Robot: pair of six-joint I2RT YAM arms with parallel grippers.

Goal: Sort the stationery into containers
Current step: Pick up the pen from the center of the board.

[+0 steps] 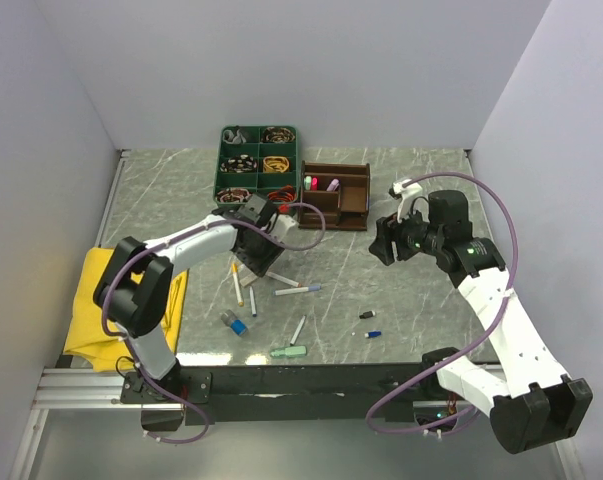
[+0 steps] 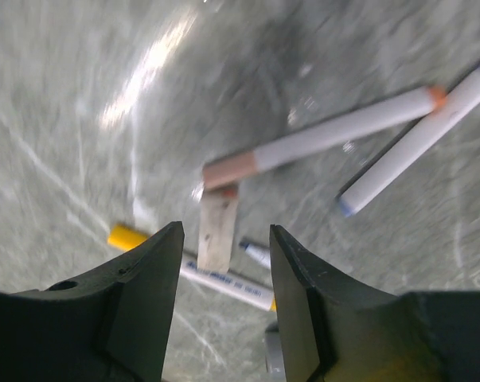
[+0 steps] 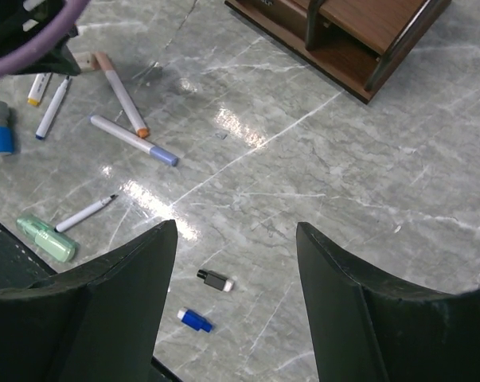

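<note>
The left claw (image 2: pixel 225 229) hangs low over the table (image 1: pixel 411 290), jaws partly apart with nothing between them; a short pale strip (image 2: pixel 218 227) lies straight ahead in line with the gap, a yellow-capped pen (image 2: pixel 228 280) crosses nearer the fingers, and a peach-capped marker (image 2: pixel 327 135) and a blue-tipped marker (image 2: pixel 419 147) lie further off to the right. All look light, stiff and smooth, so likely to roll or slip; best pinched mid-barrel, across the width. The right claw (image 3: pixel 236 228) stands wide and empty near the brown organiser (image 1: pixel 361 200), which sits well apart from these pieces.
</note>
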